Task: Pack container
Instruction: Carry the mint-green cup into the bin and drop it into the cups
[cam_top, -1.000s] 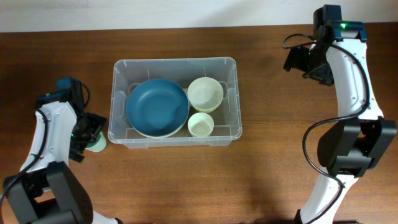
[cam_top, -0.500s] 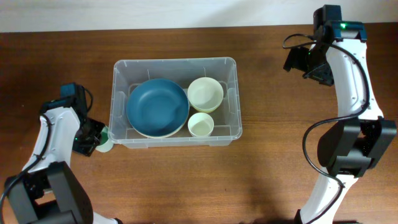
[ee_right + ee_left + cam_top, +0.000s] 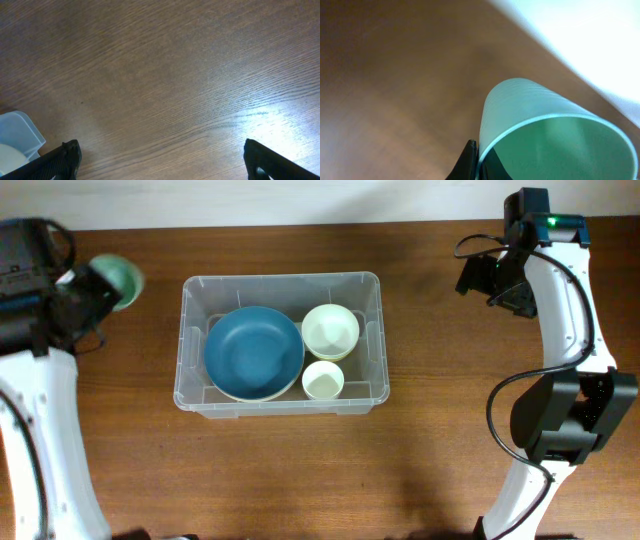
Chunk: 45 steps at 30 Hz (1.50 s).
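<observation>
The container [image 3: 280, 277], a clear plastic bin, stands mid-table and holds a blue plate [image 3: 254, 352], a cream bowl [image 3: 330, 330] and a small cream cup [image 3: 322, 380]. My left gripper [image 3: 95, 288] is raised high at the far left, shut on the wall of a pale green cup [image 3: 118, 280]. In the left wrist view the green cup [image 3: 545, 140] fills the lower right, its rim pinched at my left gripper [image 3: 479, 162]. My right gripper [image 3: 478, 278] hangs open over bare wood to the right of the container. Nothing is between its jaws [image 3: 162, 160].
A corner of the container [image 3: 17, 131] shows at the lower left of the right wrist view. The table's far edge meets a white wall along the top of the overhead view. The left arm's white links run down the left edge.
My left gripper closed on the green cup beside the container's front-left corner, then lifted it up and toward the far left. The right arm has not moved.
</observation>
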Each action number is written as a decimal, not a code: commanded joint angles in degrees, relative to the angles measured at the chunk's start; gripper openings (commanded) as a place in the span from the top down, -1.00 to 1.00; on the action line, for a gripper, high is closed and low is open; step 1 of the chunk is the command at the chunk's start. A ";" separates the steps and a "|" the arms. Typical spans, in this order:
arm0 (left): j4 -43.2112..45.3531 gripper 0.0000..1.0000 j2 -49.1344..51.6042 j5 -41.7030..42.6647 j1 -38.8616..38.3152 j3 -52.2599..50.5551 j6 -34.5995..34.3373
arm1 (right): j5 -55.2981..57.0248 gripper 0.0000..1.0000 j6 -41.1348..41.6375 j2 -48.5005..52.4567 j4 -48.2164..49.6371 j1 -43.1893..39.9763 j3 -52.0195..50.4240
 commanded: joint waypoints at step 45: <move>-13.64 -0.24 22.25 9.86 -38.18 0.76 34.27 | -0.07 -0.98 -0.39 -0.13 0.00 -0.11 -0.17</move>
